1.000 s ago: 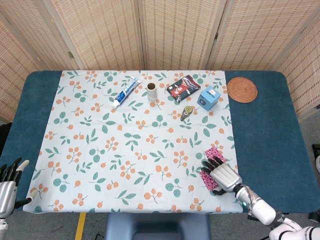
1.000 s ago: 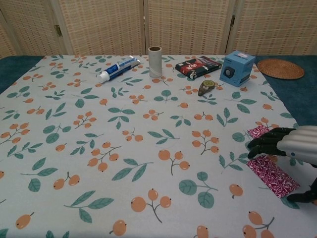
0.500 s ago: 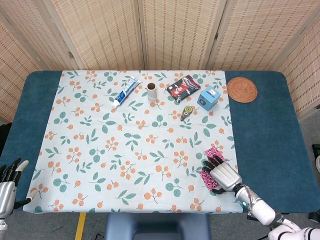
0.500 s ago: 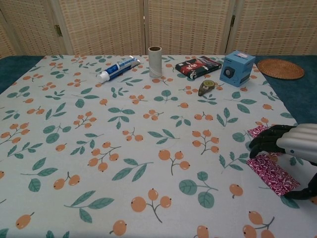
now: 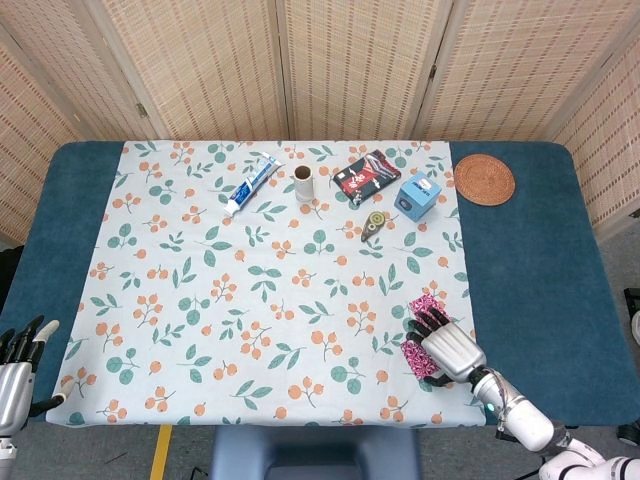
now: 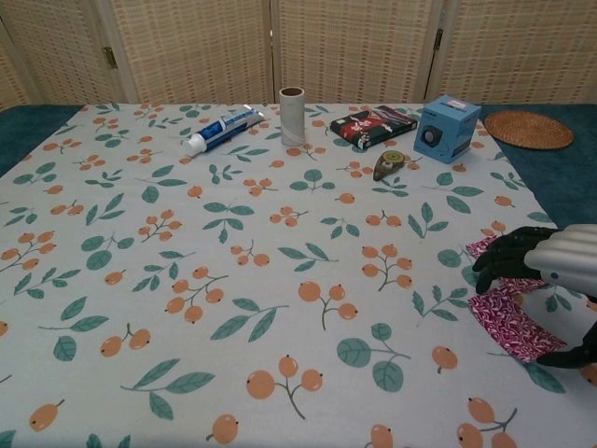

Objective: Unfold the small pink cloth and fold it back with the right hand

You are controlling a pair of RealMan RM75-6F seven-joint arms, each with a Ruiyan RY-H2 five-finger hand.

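We see a bench (image 5: pixel 520 280) w/ dark blue top, floral cloth (image 5: pixel 200 300) spread over its middle. Behind the bench, woven wicker screen panels (image 5: pixel 350 60) in pale wood frames. Below the bench's near edge, grey floor w/ yellow tape strip (image 5: pixel 160 450). Light even.
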